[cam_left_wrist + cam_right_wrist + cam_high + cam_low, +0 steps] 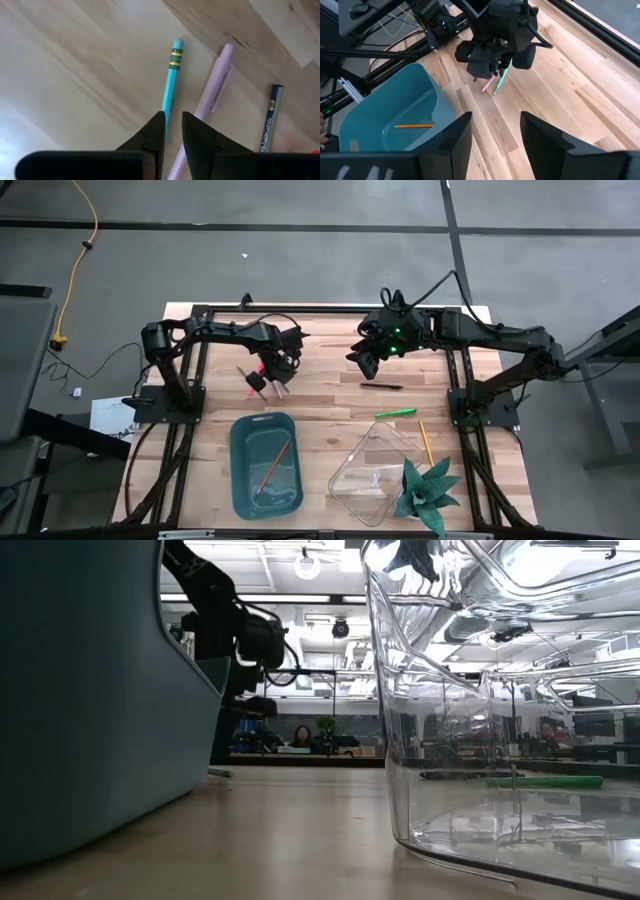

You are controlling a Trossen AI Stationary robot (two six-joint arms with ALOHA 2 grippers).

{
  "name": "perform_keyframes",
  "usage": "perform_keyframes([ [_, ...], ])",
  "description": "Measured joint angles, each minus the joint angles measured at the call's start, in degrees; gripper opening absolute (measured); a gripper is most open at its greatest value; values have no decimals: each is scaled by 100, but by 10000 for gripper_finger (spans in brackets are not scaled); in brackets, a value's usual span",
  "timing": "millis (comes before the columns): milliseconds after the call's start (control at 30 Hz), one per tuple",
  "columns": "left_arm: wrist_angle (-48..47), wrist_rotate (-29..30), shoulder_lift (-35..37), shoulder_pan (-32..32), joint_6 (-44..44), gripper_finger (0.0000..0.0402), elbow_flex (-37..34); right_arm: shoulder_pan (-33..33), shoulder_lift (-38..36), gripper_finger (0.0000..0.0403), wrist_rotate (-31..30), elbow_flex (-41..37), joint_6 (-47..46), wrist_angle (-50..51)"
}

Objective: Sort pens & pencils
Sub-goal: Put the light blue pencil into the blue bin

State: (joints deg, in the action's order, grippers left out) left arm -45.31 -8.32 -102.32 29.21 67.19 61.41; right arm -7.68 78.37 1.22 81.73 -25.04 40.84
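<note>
Left end effector [170, 131] hangs narrow over a teal pencil [171, 80], holding nothing.
Pink pen [212, 92] lies just beside it on the bench [330, 405]; right end effector [495, 132] waits part open at 2 o'clock.

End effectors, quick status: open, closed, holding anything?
Left end effector: nearly closed over the teal pencil; a grip cannot be told.
Right end effector: open, holding nothing, above the table.
</note>
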Motion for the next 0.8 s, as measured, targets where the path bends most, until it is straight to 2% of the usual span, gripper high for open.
perform_keyframes([
  [233,169,185,-92,-46,31,53,-2,0,0,158,-72,0,-1,2],
  [800,182,193,-289,-35,44,53,9,0,0,158,-107,-2,46,2],
])
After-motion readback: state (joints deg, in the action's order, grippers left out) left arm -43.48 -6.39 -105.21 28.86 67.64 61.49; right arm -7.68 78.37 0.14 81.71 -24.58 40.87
